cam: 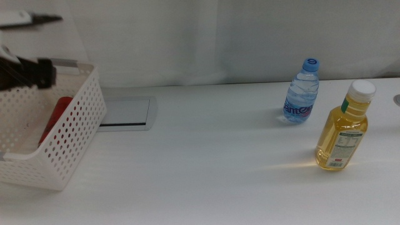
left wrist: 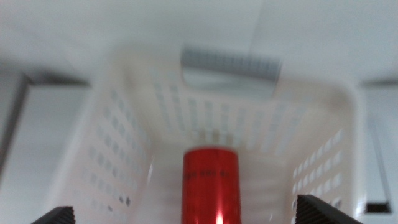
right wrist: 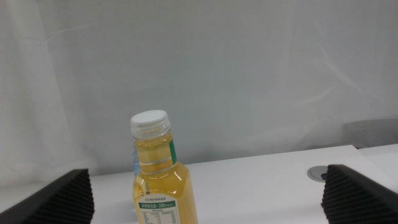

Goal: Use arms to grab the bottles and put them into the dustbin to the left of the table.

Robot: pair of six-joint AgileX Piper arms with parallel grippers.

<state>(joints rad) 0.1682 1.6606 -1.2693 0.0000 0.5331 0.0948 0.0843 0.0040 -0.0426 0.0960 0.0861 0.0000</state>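
- Left wrist view: my left pincer [left wrist: 180, 218] wide above dustbin [left wrist: 124, 143]; can [left wrist: 210, 183] lies inside.
- Right pincer [right wrist: 208, 199] wide, facing yellow bottle [right wrist: 158, 180].
- Next, I reckon: grasp it; water bottle [cam: 302, 92] waits on surface [cam: 212, 162].

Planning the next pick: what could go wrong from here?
1. The right end effector is open, facing the yellow bottle; the bottle is tall and narrow, so an off-centre approach might tip it.
2. The water bottle stands close by; a wide sweep could knock it.
3. The left end effector hangs open above the dustbin, where the red can already lies; it may clip the rim when leaving.
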